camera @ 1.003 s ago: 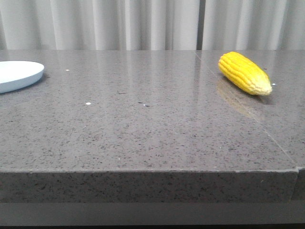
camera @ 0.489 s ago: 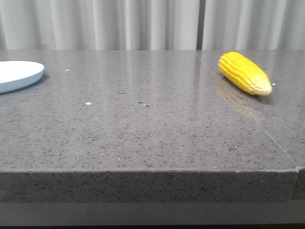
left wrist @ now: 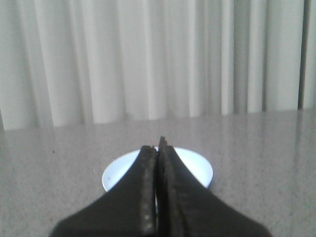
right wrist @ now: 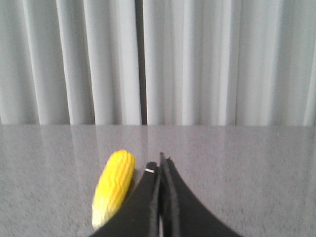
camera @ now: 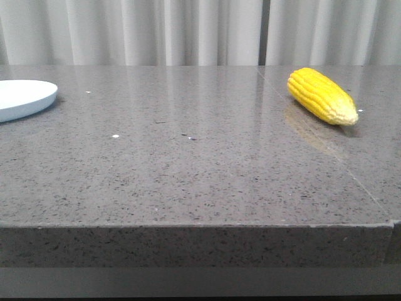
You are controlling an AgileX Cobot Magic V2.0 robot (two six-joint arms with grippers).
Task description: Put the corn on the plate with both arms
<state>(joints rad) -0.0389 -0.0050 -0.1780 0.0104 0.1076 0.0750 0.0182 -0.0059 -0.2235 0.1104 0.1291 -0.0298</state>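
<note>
A ribbed yellow corn [camera: 321,96] lies at the upper right of the front view on a speckled grey stone table [camera: 188,169], near its right edge. The smooth pale plate [camera: 24,98] sits cut off at the far left, a wide bare stretch between them. The left gripper [left wrist: 157,150] and right gripper [right wrist: 161,163] each show black fingers pressed together, holding nothing.
</note>
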